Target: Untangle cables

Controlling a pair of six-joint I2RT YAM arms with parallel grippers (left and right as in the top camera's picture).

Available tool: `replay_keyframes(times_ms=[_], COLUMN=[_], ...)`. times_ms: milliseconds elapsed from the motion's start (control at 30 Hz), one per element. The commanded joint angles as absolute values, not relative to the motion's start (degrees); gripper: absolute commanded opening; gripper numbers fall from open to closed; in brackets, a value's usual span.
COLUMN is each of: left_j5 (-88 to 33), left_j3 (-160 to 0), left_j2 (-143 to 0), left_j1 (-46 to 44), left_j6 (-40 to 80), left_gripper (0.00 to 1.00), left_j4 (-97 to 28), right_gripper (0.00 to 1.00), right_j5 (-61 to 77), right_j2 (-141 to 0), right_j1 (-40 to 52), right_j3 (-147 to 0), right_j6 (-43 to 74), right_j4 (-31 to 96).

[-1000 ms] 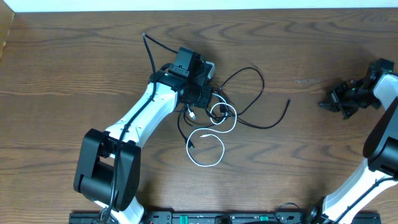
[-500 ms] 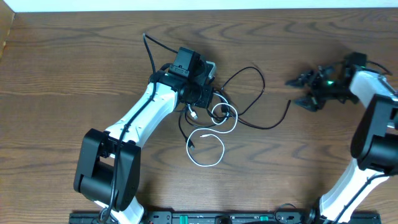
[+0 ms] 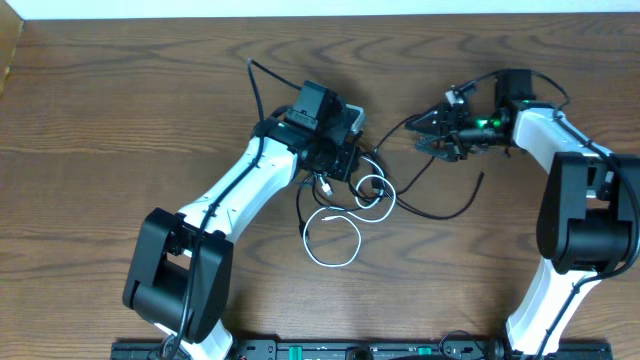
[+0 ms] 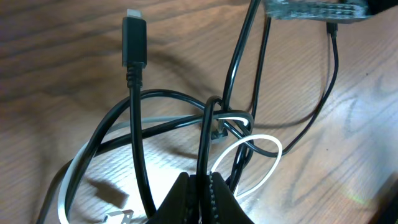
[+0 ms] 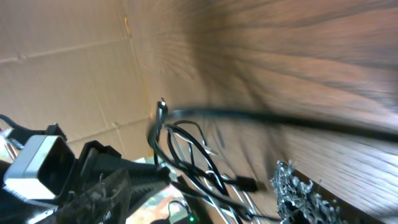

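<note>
Left arm reaches far toward the centre, its claw (image 4: 200,184) pinched tight. Right arm bends in leftward, its claw (image 3: 431,137) spread wide.

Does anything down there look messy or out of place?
Yes. In the middle, the white cable is looped through the black cables in a tangle, though some ends lie free. The left tool pinches one black strand. Nothing looks spilled or broken.

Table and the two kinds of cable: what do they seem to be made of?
Table: wood or wood-look laminate, brown, faint sheen, visible grain.
White cable: probably plastic-jacketed, smooth, bends in soft loops.
Black cable: likewise a flexible, slightly glossy jacket.
</note>
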State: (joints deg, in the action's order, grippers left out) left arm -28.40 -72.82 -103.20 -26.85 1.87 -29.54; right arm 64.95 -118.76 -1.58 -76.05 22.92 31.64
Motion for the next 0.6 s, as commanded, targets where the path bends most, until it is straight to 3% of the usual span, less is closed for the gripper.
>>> replay_keyframes(times_ms=[0,133,567], left_j5=[-29.56,-29.54,-29.58], left_j3=[-72.42,-72.42,-72.42], left_j2=[-103.72,-103.72,-103.72], left_j1=[-27.90,-28.60,-30.13], left_j6=[4.23,6.15,9.32], left_gripper=[0.07,0.07,0.08], left_j4=[-29.26,-28.58,-26.09], right_gripper=[0.66,0.57,0.49], right_j5=[66.63,62.87,60.29], right_j2=[-117.32,-117.32,-117.32], right_j1=[-0.34,1.26,6.09], right_j3=[-75.81,-75.81,-75.81], right_j6=[21.80,24.10,26.37], right_j4=[30.89,30.81,27.22])
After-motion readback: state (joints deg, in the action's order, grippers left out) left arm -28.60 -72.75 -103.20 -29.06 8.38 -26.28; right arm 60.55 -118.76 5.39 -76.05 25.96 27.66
